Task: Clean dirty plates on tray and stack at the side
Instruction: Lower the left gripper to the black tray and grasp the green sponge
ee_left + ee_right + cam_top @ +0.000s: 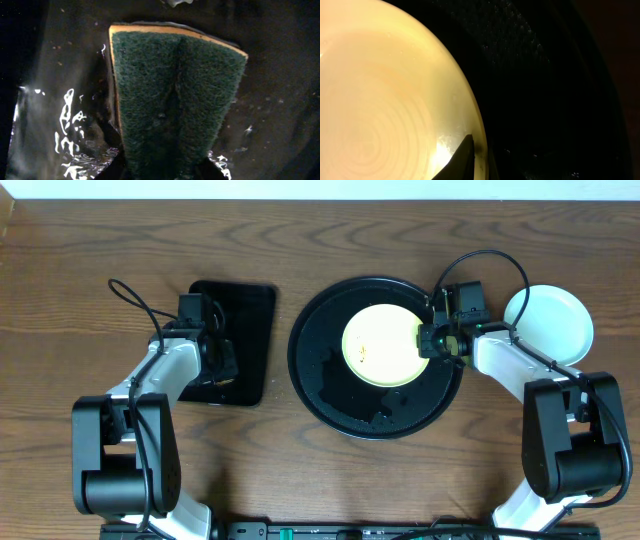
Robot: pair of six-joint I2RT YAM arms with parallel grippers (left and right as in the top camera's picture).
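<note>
A pale yellow plate (pixel 375 345) lies on the round black tray (pixel 330 395). My right gripper (pixel 431 340) is at the plate's right edge. In the right wrist view its fingers (pixel 476 157) are shut on the rim of the yellow plate (pixel 385 100), one finger inside the rim, with the wet tray (pixel 545 100) beneath. A white plate (pixel 550 325) sits on the table to the right of the tray; I cannot tell whether another lies under it. My left gripper (pixel 218 363) is part open around a green sponge (pixel 175 100), which is creased.
The sponge hangs over a smaller rectangular black tray (pixel 250 310), which is wet and shiny in the left wrist view (pixel 60 75). Small dark bits lie on the round tray near its front (pixel 380 418). Wooden table (pixel 60 280) surrounds both trays.
</note>
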